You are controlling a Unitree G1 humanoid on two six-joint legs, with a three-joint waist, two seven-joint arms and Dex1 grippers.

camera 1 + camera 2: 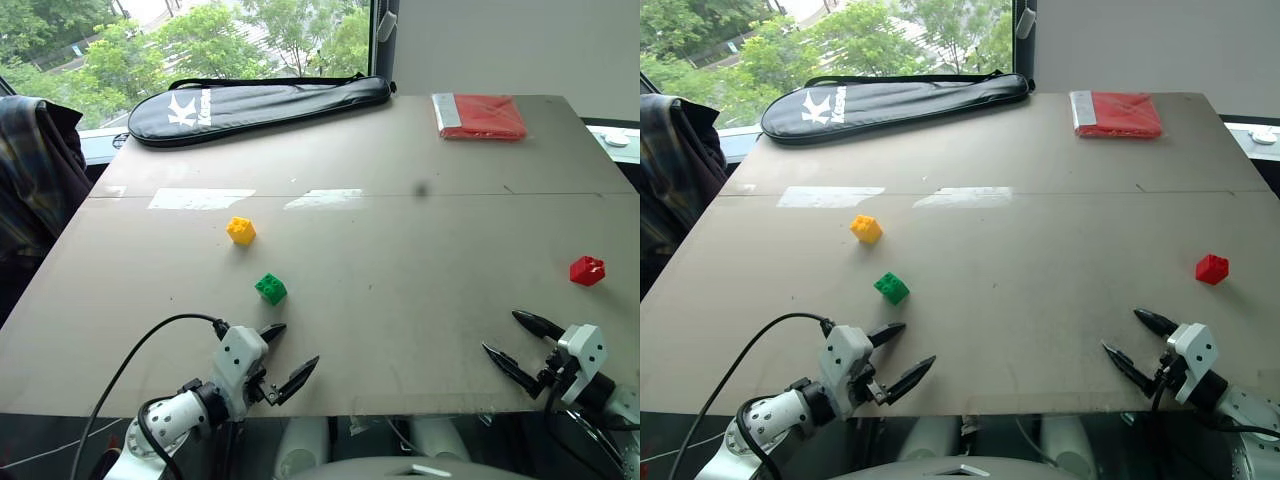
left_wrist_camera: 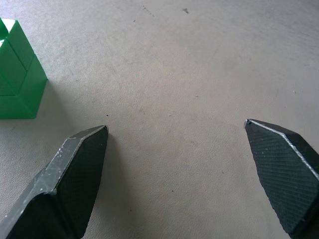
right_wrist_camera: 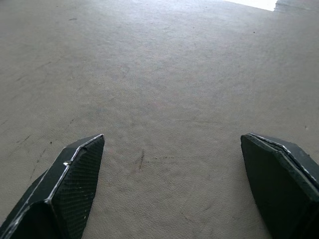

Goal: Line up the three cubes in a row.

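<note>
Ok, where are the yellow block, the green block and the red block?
yellow cube (image 1: 241,231), left eye view, its front face.
green cube (image 1: 270,289), left eye view, its studded top.
red cube (image 1: 587,270), left eye view, its front face.

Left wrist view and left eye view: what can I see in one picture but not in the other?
The left wrist view gives a close look along the open left claw, with the small green plastic studded cube beside one finger and bare table between the fingers. The left eye view adds the small yellow studded cube, the small red studded cube far off to the right, the open right claw, the flat red packet and the long black racket bag. Both show the green cube, the left claw and the grey table.
</note>
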